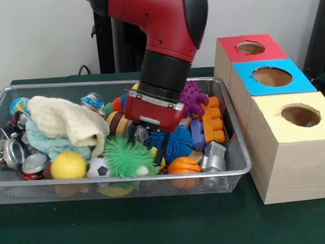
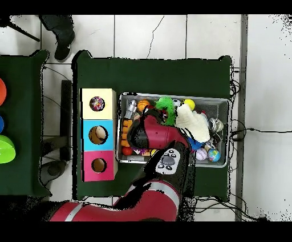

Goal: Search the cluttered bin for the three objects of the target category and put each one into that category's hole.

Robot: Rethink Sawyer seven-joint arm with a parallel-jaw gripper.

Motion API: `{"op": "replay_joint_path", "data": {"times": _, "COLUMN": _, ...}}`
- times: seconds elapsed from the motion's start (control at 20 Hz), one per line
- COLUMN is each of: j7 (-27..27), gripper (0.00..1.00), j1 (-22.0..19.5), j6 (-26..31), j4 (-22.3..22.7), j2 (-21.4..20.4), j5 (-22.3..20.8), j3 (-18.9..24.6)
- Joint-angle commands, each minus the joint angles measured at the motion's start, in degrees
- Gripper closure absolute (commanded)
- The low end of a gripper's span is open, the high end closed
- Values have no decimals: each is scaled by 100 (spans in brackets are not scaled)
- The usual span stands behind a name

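The wire mesh bin (image 1: 239,171) holds mixed clutter; it also shows in the overhead view (image 2: 225,100). A pale yellow cloth (image 1: 67,120) lies bunched at its left over a mint cloth (image 1: 51,145); the yellow one shows from above (image 2: 191,122). No white printed cloth shows in the bin. The yellow-panelled box's hole (image 1: 300,115) looks dark from the front; from above, the hole (image 2: 97,103) shows something many-coloured inside. My gripper (image 1: 153,142) reaches down into the bin's middle, among the spiky balls, right of the cloths. The wrist hides it from above.
A green spiky ball (image 1: 126,157), blue spiky ball (image 1: 176,140), purple spiky toy (image 1: 193,97), yellow ball (image 1: 68,165), orange ball (image 1: 182,165), cans (image 1: 6,155) and orange blocks (image 1: 212,124) fill the bin. The blue box (image 1: 271,76) and red box (image 1: 250,47) stand behind the yellow one. A person's foot (image 2: 63,48) shows.
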Motion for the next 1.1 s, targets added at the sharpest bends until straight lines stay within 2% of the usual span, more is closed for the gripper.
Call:
{"op": "replay_joint_path", "data": {"times": 0.05, "j7": 811, "gripper": 0, "j1": -162, "j6": -499, "j4": -421, "j2": 432, "j5": 410, "j3": -576}}
{"op": "replay_joint_path", "data": {"times": 0.45, "j7": 664, "gripper": 0, "j1": -476, "j6": -569, "j4": -628, "j2": 469, "j5": 225, "j3": -295}}
{"op": "replay_joint_path", "data": {"times": 0.9, "j7": 632, "gripper": 0, "j1": -515, "j6": -299, "j4": -582, "j2": 363, "j5": 153, "j3": -222}}
{"op": "replay_joint_path", "data": {"times": 0.95, "j7": 556, "gripper": 0, "j1": -552, "j6": -124, "j4": -536, "j2": 258, "j5": 55, "j3": -138}}
{"op": "replay_joint_path", "data": {"times": 1.1, "j7": 190, "gripper": 0, "j1": -855, "j6": 872, "j4": -79, "j2": -340, "j5": -244, "j3": 526}}
